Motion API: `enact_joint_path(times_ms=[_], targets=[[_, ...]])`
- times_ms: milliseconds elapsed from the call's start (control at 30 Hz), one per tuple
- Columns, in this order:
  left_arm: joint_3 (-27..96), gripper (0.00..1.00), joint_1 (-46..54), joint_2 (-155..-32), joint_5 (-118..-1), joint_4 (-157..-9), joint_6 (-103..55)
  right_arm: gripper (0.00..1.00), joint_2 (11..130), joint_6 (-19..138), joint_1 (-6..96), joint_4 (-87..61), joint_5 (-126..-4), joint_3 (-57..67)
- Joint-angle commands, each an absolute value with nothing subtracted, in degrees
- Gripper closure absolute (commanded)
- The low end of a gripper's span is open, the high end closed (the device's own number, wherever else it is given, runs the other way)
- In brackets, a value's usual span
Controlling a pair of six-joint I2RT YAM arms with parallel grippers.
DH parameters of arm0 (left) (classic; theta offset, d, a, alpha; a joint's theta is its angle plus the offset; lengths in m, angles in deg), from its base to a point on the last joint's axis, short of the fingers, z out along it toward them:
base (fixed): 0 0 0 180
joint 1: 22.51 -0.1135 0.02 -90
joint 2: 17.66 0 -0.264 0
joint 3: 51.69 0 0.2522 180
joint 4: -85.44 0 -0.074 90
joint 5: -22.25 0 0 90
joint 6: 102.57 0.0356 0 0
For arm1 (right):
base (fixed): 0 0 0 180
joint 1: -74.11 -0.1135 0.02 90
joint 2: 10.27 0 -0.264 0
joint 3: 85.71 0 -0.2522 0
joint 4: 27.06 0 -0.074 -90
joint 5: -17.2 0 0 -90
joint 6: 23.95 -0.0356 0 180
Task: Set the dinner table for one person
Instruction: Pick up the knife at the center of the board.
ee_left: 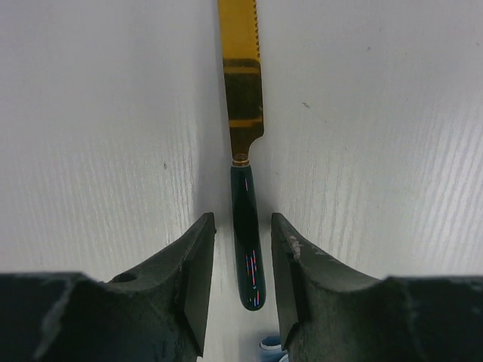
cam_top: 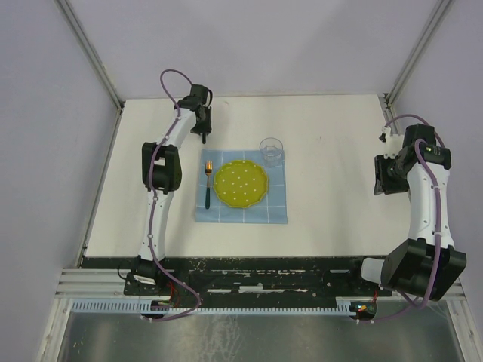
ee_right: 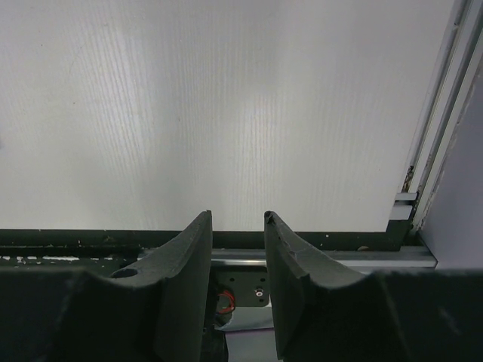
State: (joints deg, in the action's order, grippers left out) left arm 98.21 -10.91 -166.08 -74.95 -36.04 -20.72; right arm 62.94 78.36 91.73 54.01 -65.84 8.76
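In the left wrist camera the knife (ee_left: pixel 246 113) runs off the top edge, so I lose its tip. Low down, the sliver between its handle and the right-hand pad (ee_left: pixel 283 264) shows pale table, so they do not touch. A blue-and-white scrap (ee_left: pixel 272 345) at the bottom edge is cut off and blurred, and I cannot say what it is. From above, the left gripper (cam_top: pixel 203 132) sits over the knife and hides it from me. The right gripper (ee_right: pixel 238 219) reads clearly only in its own camera; from above its fingers are too dark to make out. The glass (cam_top: pixel 272 149) looks empty.
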Motion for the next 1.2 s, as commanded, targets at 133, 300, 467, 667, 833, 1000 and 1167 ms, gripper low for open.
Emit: enact_joint_path(times_ms=[133, 300, 467, 667, 833, 1000, 1167], targets=[[100.9, 0.68, -11.7, -167.4, -74.3, -38.4, -20.0, 0.58, 63.6, 79.3, 92.2, 53.9, -67.3, 6.8], [100.4, 0.97, -11.7, -167.5, -73.2, -37.1, -19.8, 0.59, 63.6, 79.3, 92.3, 54.0, -67.3, 6.9], [100.2, 0.97, -11.7, -166.6, -76.5, -36.3, -18.8, 0.61, 63.5, 79.3, 92.3, 53.9, -67.4, 7.0], [99.7, 0.97, -11.7, -161.2, -77.9, -38.8, -18.1, 0.61, 63.3, 79.1, 92.3, 53.9, -67.3, 7.2], [99.9, 0.97, -11.6, -156.8, -78.6, -37.9, -18.2, 0.61, 63.5, 79.1, 92.4, 54.0, -67.1, 6.5], [98.7, 0.97, -11.6, -153.0, -78.0, -32.4, -20.9, 0.61, 64.1, 78.9, 92.4, 53.9, -66.6, 5.7], [92.4, 0.97, -11.6, -146.3, -74.3, -30.8, -24.7, 0.61, 64.4, 78.8, 92.4, 54.0, -66.3, 5.3]])
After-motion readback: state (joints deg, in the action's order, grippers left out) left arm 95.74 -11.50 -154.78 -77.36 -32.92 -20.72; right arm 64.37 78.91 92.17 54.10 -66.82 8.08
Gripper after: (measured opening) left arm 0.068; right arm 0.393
